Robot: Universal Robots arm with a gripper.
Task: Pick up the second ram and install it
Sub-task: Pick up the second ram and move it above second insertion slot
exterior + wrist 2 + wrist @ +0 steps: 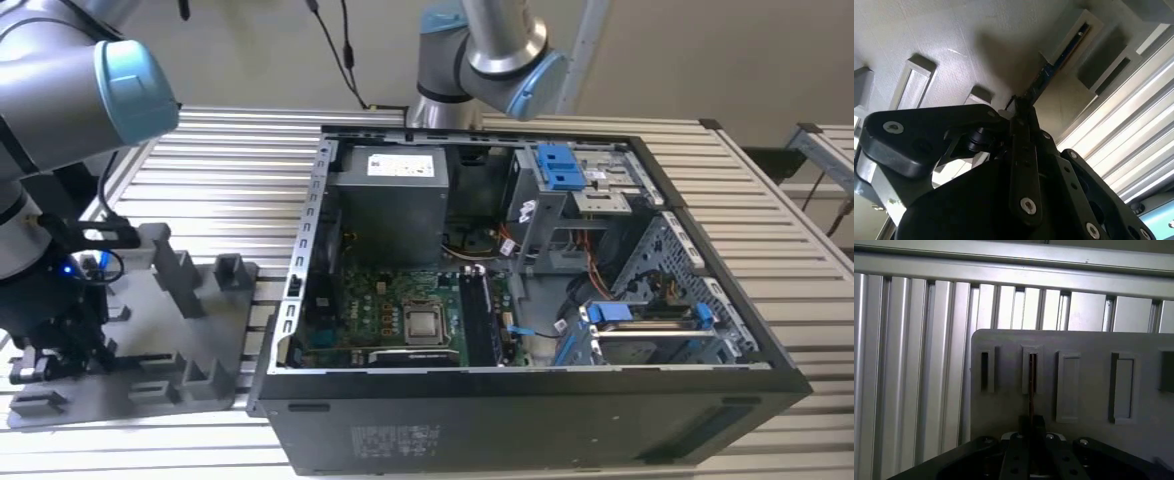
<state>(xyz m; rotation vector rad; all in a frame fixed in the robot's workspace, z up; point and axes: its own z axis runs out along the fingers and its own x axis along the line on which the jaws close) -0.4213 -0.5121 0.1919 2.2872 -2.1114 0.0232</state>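
The second ram (pixel 1032 390) is a thin dark strip seen edge-on, its far end standing in a narrow slot (pixel 1032 371) of the grey holder plate (pixel 1089 342). My gripper (pixel 1032 421) is shut on its near end. In the second wrist view the same strip (pixel 1054 62) runs from the slot down to my gripper (pixel 1018 112), whose black fingers (pixel 1024 150) meet on it. In the exterior view my gripper (pixel 56 350) hangs low over the holder plate (pixel 167 335) at the exterior view's left, beside the open computer case (pixel 534 400).
The holder plate carries several more slots (pixel 1069 385) and grey posts (pixel 174 265). Inside the case lie the motherboard (pixel 387 310) with a silver processor chip (pixel 424 323), dark memory slots (pixel 477 315) and blue drive brackets (pixel 561 168). Another arm (pixel 483 50) stands behind the case. A ribbed metal table (pixel 914 365) lies underneath.
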